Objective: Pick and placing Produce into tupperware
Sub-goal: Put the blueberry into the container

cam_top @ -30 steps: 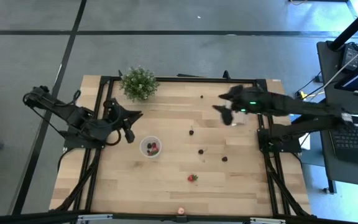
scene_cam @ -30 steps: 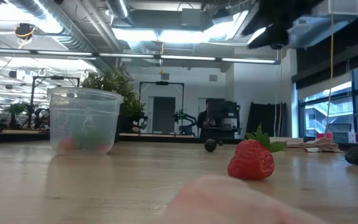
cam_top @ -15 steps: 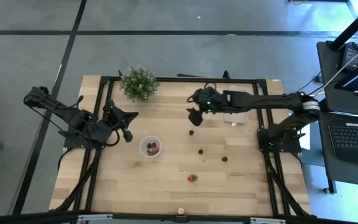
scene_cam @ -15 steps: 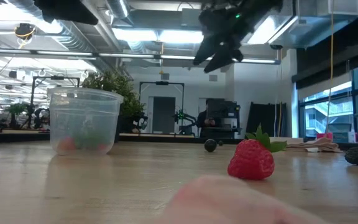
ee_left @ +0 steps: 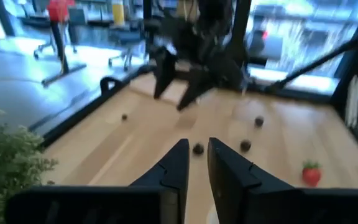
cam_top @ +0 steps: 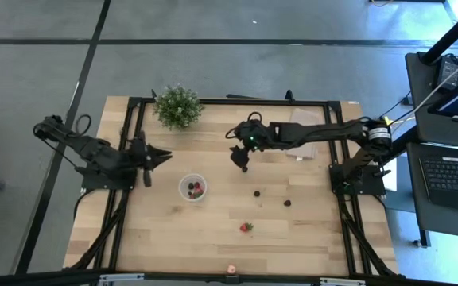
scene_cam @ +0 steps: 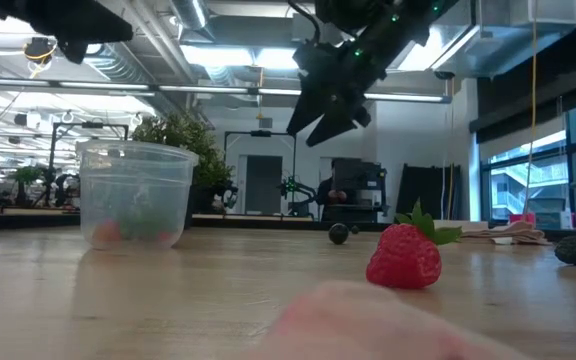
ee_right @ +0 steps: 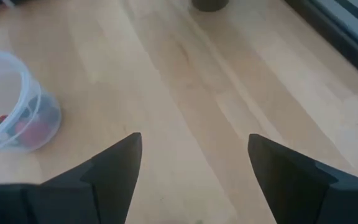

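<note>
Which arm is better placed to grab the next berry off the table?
Right. The right gripper hangs open over the mid-table dark berries, while the left gripper sits back beyond the tupperware.

Arms: two, dark, jointed, cables looped along the links.
Fingers: flat, black, tapered.
Marking: a green light is seen on the right arm.

The high view looks straight down on the whole bench. The low view sits at bench height, close behind a strawberry; both show the tupperware.
</note>
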Robot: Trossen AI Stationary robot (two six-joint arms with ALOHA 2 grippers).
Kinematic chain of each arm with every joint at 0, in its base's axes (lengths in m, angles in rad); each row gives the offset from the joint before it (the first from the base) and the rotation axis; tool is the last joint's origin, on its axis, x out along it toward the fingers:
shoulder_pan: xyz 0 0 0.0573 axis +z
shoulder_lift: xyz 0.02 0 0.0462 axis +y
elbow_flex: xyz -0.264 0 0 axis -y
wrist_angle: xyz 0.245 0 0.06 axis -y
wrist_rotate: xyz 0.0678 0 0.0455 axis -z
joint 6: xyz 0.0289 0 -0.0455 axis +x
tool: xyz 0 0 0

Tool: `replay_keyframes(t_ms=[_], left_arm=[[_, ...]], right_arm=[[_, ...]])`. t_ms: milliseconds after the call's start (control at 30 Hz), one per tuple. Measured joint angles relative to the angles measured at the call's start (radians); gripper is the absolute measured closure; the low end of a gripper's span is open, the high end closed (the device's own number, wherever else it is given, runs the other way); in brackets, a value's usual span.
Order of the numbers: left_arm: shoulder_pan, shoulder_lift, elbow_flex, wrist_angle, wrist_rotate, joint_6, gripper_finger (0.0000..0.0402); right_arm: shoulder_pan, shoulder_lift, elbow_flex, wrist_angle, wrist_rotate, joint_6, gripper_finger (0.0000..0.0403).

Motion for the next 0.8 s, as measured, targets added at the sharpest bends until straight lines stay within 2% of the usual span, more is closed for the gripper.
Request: replay_keyframes(t_ms=[167, 300, 800], left_arm=[[0.0, -0.155, -0.08, 0.012, 0.002, 0.025, 0.0337], [0.0, -0.229, -0.11, 0.014, 0.002, 0.025, 0.0328], [0.0, -0.248, -0.122, 0.012, -0.002, 0.027, 0.03]], right_arm=[[0.027, 0.008, 0.0, -0.008, 0.0, -0.044, 0.0097], [0.042, 0.008, 0.0, -0.026, 0.024, -0.034, 0.008], [0.119, 0.008, -0.008, -0.072, 0.027, -0.326, 0.0073]])
